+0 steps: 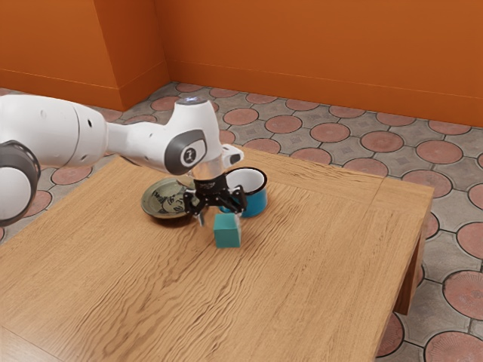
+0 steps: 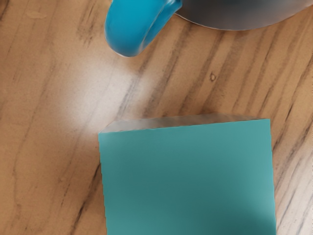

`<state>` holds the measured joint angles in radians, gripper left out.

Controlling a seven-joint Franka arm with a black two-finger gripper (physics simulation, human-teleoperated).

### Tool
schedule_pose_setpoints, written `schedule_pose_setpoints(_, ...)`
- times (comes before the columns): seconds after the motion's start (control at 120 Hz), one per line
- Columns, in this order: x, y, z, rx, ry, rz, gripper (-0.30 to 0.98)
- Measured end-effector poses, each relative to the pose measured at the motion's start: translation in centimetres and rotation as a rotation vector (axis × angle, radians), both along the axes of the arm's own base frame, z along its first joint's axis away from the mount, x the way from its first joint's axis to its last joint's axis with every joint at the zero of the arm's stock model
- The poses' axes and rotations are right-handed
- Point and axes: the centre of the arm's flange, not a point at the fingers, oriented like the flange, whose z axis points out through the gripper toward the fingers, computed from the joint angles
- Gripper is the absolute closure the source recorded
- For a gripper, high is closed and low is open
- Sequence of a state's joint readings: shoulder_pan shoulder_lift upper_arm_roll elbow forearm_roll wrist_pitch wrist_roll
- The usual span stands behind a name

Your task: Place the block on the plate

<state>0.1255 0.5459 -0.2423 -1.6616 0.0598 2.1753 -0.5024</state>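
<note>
From here I see a smooth, matt teal block [image 1: 227, 232]; beside it, a glossy blue mug [image 1: 257, 197] with a shiny handle [image 2: 128, 27]. Under the block, the table [image 1: 317, 256] is streaky-grained wood with a soft sheen.

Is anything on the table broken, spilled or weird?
Nothing looks wrong to me. The blue mug stands upright, the plate lies flat, and the block looks whole. The tool hides a bit of the plate, so I can't check that part. The pale patch on the table is probably just shine.
</note>
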Motion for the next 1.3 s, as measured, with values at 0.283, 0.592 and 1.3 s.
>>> schedule_pose_setpoints(0.283, 0.6, -0.7, -1.3, -0.012, -0.029, -0.008, 0.00)
schedule_pose_setpoints(0.592, 0.9, -1.5, -3.7, -0.027, -0.025, -0.011, 0.00)
schedule_pose_setpoints(1.3, 1.5, -1.5, -3.8, -0.036, -0.046, 0.007, 0.30)
